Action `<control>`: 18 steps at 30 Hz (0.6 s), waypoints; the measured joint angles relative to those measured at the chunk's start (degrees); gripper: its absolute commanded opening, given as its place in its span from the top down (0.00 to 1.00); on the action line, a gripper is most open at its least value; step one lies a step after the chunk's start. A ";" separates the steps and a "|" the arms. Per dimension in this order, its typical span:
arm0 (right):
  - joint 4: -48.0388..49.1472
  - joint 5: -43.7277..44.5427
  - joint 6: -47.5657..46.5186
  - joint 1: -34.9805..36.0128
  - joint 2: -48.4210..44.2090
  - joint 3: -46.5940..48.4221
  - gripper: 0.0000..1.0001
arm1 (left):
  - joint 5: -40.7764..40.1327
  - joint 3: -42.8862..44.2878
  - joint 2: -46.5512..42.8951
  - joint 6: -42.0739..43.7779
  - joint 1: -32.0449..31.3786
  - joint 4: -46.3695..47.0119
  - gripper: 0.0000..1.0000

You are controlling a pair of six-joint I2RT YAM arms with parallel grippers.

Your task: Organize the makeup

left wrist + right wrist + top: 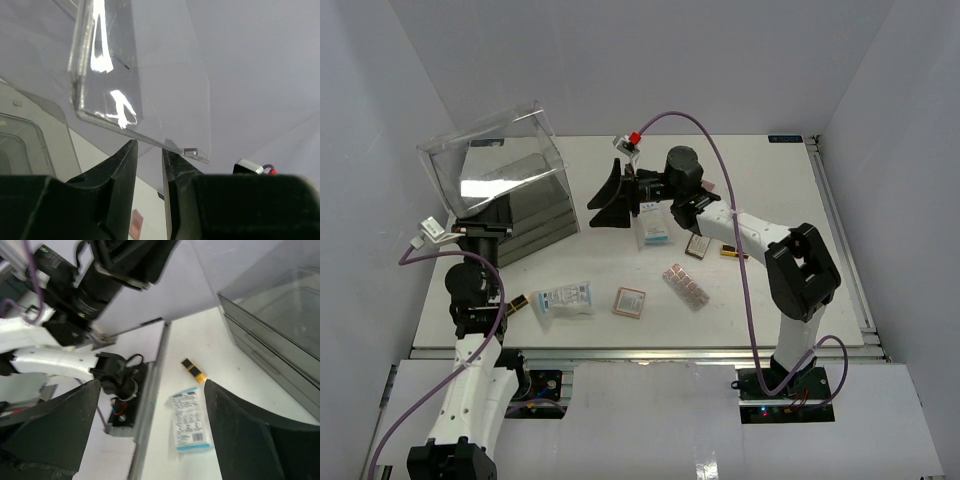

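We see the right gripper (610,197) spread wide and empty; makeup (629,301) lies scattered on the table (770,180) at its 6 o'clock. The left gripper (148,147) is nearly closed at the lid (150,75) edge, and we cannot tell whether it pinches.

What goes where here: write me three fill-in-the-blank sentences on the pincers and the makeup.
1. The raised ____ of the clear box is propped up by the left pincer.
2. The right pincer stands ____, holding nothing.
3. The pink multi-pan strip lies on the ____.
Missing: lid; open; table.
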 measured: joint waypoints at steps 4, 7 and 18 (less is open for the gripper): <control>-24.28 6.71 -31.78 2.78 -3.14 1.19 0.10 | 0.02 1.89 0.18 0.68 0.00 -1.05 0.60; -36.97 13.66 -51.88 8.05 -4.33 0.53 0.10 | 0.02 2.88 0.18 0.98 0.00 -1.95 0.60; -50.14 34.66 -80.76 22.79 2.26 -1.99 0.10 | 0.13 3.46 0.96 0.95 0.00 -4.99 0.59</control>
